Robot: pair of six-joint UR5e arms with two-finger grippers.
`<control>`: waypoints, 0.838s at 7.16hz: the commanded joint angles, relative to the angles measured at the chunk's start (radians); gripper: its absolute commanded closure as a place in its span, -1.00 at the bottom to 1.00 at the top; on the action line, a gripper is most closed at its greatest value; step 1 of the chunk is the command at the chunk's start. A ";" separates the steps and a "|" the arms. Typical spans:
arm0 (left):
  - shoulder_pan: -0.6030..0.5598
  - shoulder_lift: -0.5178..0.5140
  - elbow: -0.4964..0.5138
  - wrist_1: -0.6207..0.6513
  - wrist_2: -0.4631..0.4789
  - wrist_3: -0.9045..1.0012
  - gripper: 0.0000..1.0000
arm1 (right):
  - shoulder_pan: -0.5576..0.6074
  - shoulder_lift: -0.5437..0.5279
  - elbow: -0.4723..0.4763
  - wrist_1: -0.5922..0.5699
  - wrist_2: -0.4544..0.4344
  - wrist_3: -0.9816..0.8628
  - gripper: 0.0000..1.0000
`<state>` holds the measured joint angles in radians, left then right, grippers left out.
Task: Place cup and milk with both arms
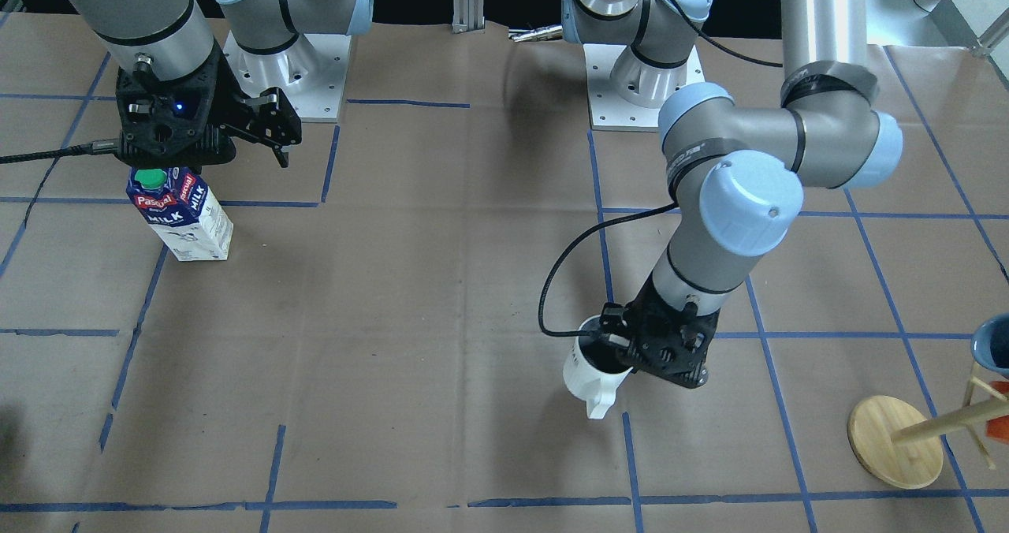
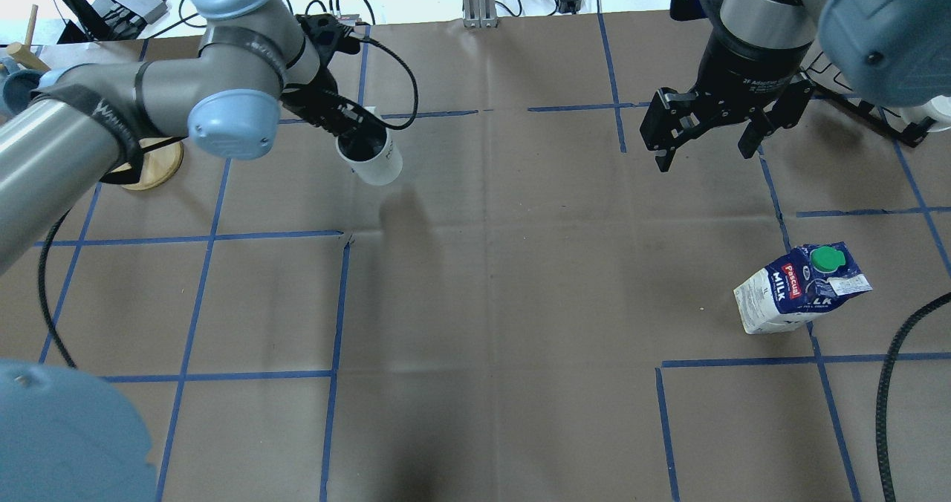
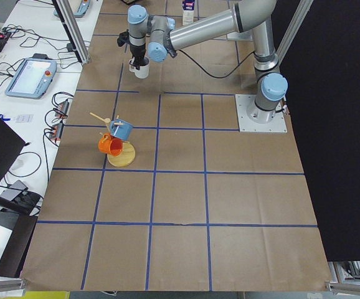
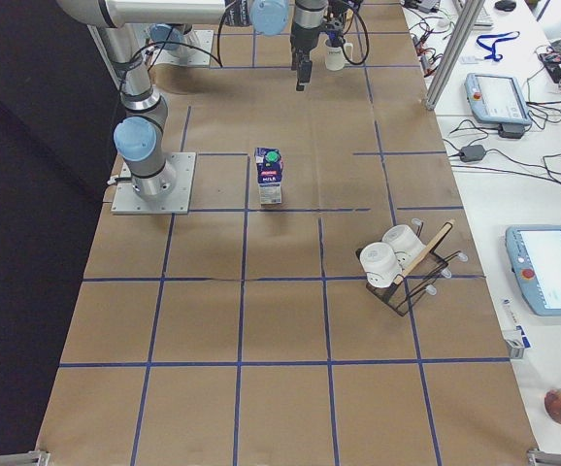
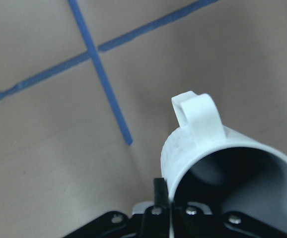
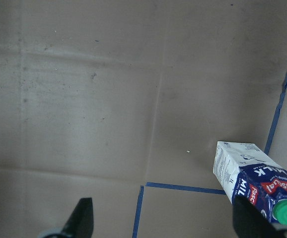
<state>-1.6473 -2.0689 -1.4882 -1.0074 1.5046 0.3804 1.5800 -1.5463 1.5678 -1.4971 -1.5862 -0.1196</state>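
Clamped on the rim of the white ceramic mug with a dark grey inside (image 2: 375, 162), the left gripper (image 2: 355, 132), black and two-fingered, has one finger inside the mouth and one outside, the wall pinched between them. The mug hangs tilted over the far left part of the table, its squarish white handle turned away from the robot's base. Its bottom is clear of the paper.

On the robot's right, the small gable-top milk carton with a dark blue and red top, white lower body and round green cap (image 2: 799, 290) stands upright beside a blue tape line. The right gripper (image 2: 704, 149) hovers raised and apart from the carton, fingers spread wide with nothing between them — released.

Brown paper marked with a blue tape grid covers the table (image 2: 483, 301). A round-based wooden mug tree (image 3: 121, 157) carrying a blue and an orange mug stands near the left arm. A black wire rack with white cups (image 4: 407, 267) sits toward the table's right end — well apart from the carton.
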 commanded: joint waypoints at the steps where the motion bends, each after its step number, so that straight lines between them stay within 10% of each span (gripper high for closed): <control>1: -0.083 -0.146 0.185 -0.028 0.017 -0.005 0.99 | 0.000 0.000 0.000 0.000 0.000 0.000 -1.00; 6: -0.097 -0.175 0.206 -0.091 0.008 -0.182 1.00 | 0.000 0.000 0.000 0.000 0.000 0.000 -1.00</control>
<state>-1.7416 -2.2432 -1.2821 -1.0901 1.5155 0.2532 1.5800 -1.5463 1.5677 -1.4972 -1.5861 -0.1196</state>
